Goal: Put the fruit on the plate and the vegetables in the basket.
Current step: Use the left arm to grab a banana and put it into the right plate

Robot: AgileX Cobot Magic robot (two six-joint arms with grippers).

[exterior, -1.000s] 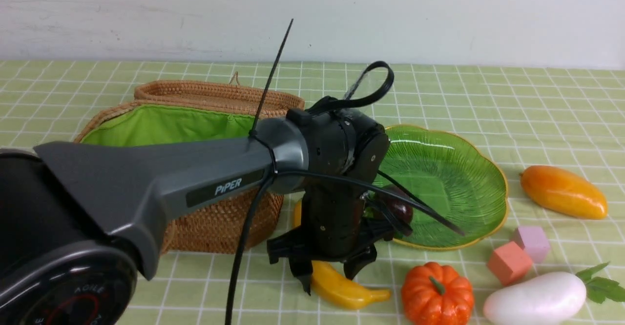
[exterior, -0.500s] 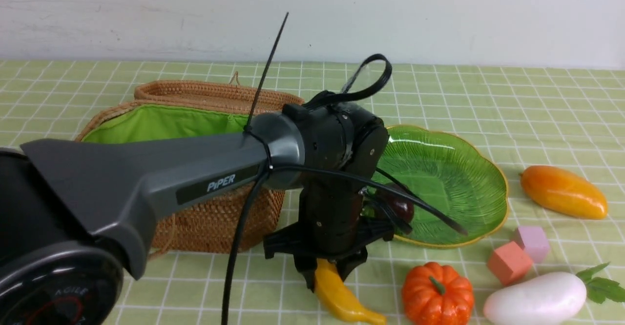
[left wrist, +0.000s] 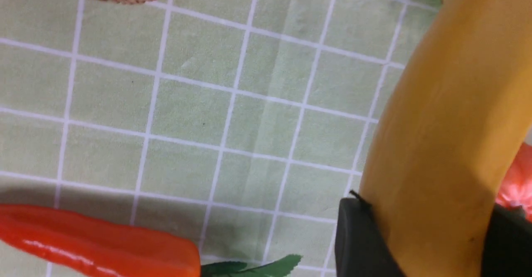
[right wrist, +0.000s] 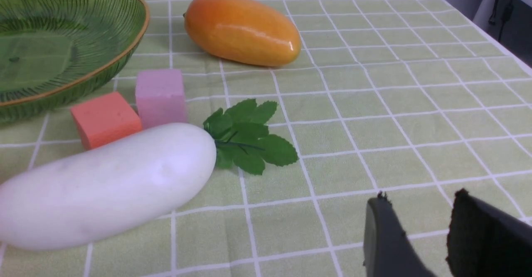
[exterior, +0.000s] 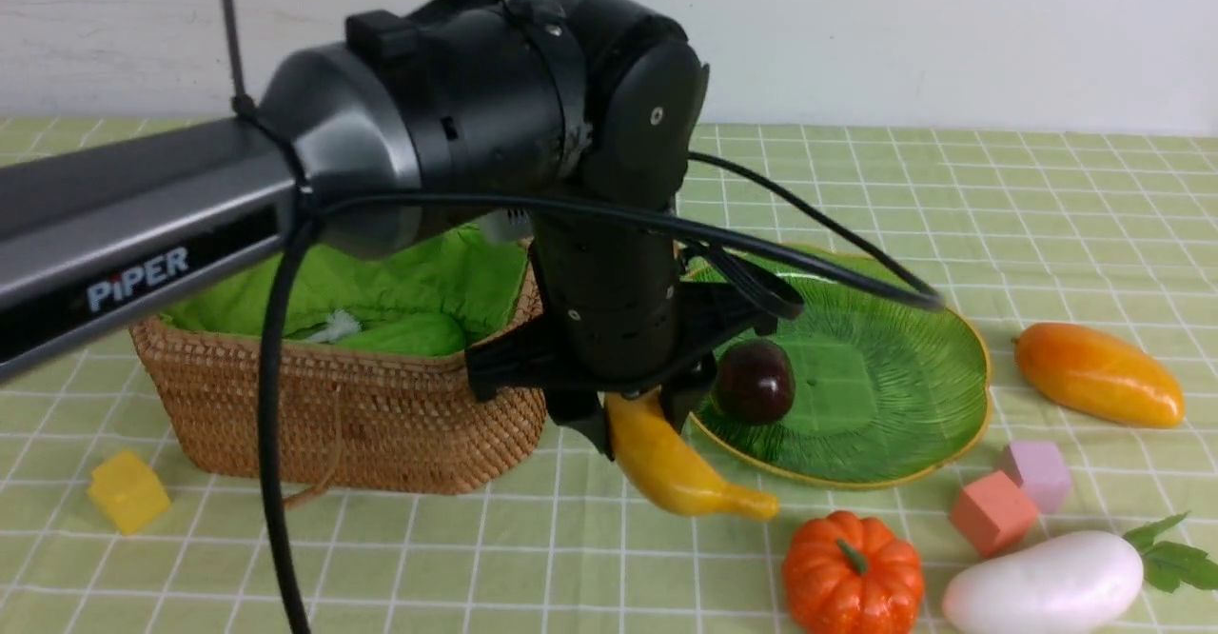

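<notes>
The left gripper (exterior: 636, 420) jaws clamped the banana (exterior: 680, 477) and lifted it, apparently off the cloth (exterior: 571, 558).

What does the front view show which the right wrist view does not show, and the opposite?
Only the front view: the left gripper shut on the glossy yellow toy banana, the brown woven rattan basket, the round dark-purple mangosteen, the ribbed orange pumpkin, a yellow cube.
Only the right wrist view: the right gripper, open and empty.
Both: the green ribbed glass plate, the oval orange-yellow mango, the white radish, the pink cube and the orange cube.
</notes>
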